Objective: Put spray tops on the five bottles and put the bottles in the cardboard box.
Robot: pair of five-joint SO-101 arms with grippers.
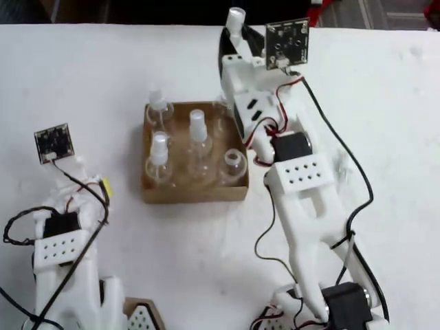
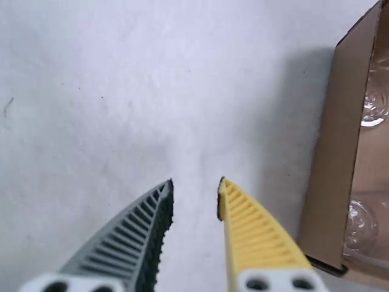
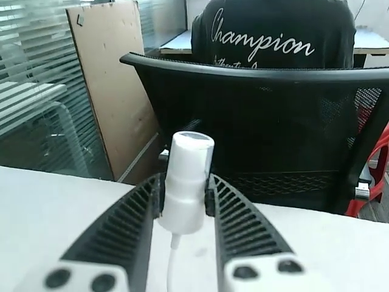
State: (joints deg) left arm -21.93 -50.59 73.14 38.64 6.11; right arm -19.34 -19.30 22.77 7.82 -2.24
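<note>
The cardboard box [image 1: 148, 189] sits mid-table and holds several clear bottles. Three of them wear white spray tops [image 1: 197, 122]. One bottle [image 1: 234, 163] at the box's near right corner has an open neck, and another [image 1: 221, 108] is half hidden by the right arm. My right gripper [image 3: 184, 185] is raised beyond the box's far right corner, shut on a white spray top [image 3: 189, 159] with its thin tube hanging down; they are the gripper [image 1: 237, 31] and the spray top [image 1: 236, 15] in the high view. My left gripper [image 2: 196, 188] hangs open over bare table, left of the box [image 2: 331, 158].
The white table [image 1: 103, 69] stretches to the left of and behind the box. Black cables [image 1: 357, 179] trail along the right arm. Beyond the table's far edge stand a black mesh chair [image 3: 273, 121] and a leaning brown board [image 3: 115, 79].
</note>
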